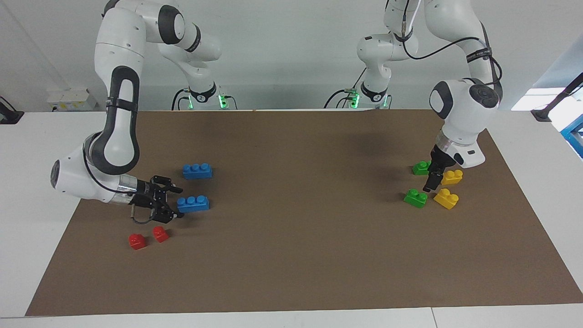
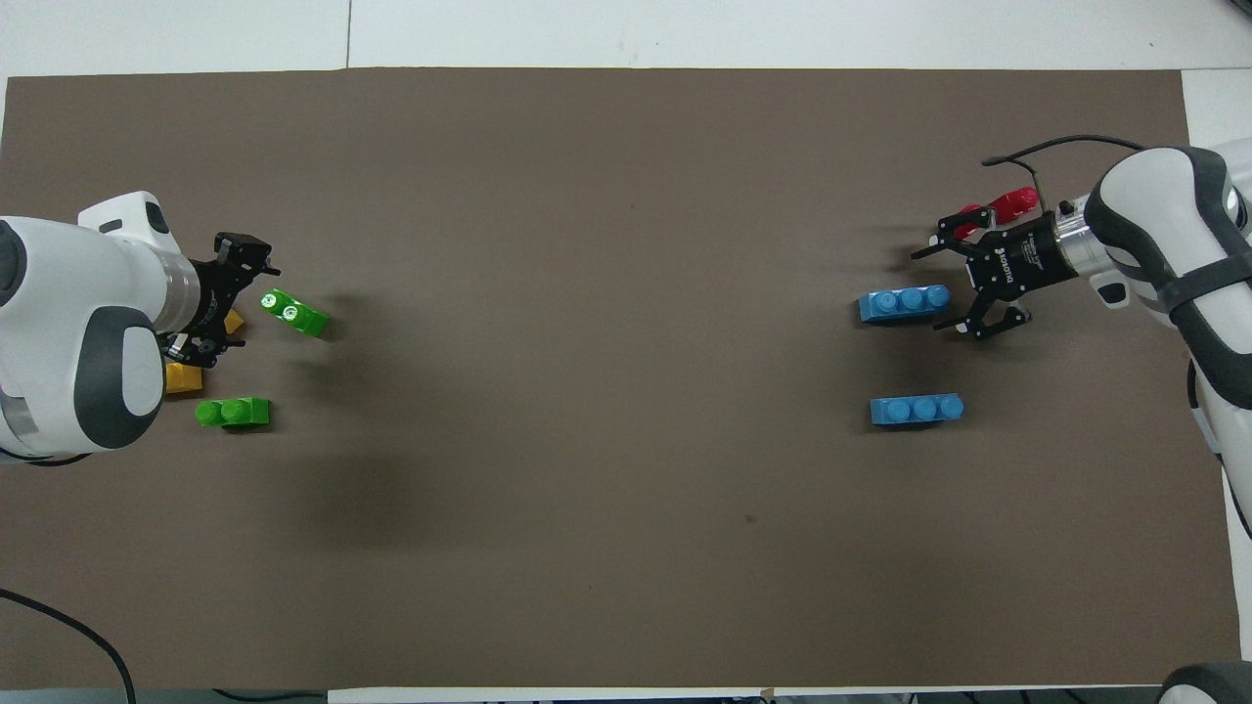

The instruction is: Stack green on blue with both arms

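My right gripper (image 1: 176, 202) hangs low with jaws wide, empty, just at the end of the blue brick (image 1: 193, 203) farther from me, on the brown mat (image 1: 291, 255). My left gripper (image 1: 429, 187), open and empty, hangs among the bricks, just beside the farther green brick (image 1: 415, 198).

In the overhead view, at the left edge, the left arm's end effector (image 2: 227, 303) covers most of two yellow bricks (image 2: 181, 376); only slivers show. At upper right, the right arm's end effector (image 2: 944, 288) hides part of the red bricks (image 2: 1012, 201). Both arms are cut off by the frame's edges. In the facing view, the upper green brick (image 1: 421, 167) is partly hidden at right.
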### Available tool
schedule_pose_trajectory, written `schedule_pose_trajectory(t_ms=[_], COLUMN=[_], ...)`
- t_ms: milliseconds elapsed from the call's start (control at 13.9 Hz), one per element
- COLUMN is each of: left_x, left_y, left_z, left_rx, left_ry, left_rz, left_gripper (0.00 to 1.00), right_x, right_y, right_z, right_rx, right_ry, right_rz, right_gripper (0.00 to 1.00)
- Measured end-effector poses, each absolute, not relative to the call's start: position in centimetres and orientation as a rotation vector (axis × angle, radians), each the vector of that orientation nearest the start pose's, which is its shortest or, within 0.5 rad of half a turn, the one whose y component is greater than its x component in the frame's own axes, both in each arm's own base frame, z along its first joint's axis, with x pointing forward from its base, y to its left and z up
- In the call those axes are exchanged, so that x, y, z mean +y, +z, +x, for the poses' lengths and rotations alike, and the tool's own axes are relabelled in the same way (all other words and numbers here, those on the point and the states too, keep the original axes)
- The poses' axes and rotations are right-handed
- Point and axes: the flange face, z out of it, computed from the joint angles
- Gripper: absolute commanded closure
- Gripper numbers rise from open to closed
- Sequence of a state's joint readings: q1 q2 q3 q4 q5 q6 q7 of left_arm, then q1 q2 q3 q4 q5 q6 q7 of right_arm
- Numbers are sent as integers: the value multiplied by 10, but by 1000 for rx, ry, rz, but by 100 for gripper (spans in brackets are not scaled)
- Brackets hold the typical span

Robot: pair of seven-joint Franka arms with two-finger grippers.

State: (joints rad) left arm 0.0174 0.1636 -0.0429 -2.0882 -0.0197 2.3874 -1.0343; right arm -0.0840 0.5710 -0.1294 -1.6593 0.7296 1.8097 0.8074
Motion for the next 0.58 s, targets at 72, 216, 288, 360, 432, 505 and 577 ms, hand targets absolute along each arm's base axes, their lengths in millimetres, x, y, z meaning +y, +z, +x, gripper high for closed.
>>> schedule_pose_trajectory(t_ms=[72,216,288,360,432,505,577], left_x=[-15,-15,-16,-16,-16,-16,-17], left_y=[353,340,334,329,326,322,319], left_z=[586,587,587,588,590,591,592], left_rx=[-1579,-1578,-1577,-1580,-1585,-1589,-1591], left_ry=[-165,-141,-129,-123,-127,-128,-127], left_rz=[-2809,-2802,-2799,-2797,-2796,-2795,-2794], left_gripper=[0,0,0,0,0,0,0], right_x=[-73,-73,-75,-79,-83,-88,-91], right_y=[264,261,260,260,259,258,258], right_z=[641,639,639,638,637,636,635], right_rx=[1615,1613,1603,1586,1572,1567,1565], right_ry=[739,742,737,729,722,717,713], right_rz=[-2025,-2015,-2019,-2027,-2031,-2031,-2030], right_gripper=[14,35,49,64,83,100,100])
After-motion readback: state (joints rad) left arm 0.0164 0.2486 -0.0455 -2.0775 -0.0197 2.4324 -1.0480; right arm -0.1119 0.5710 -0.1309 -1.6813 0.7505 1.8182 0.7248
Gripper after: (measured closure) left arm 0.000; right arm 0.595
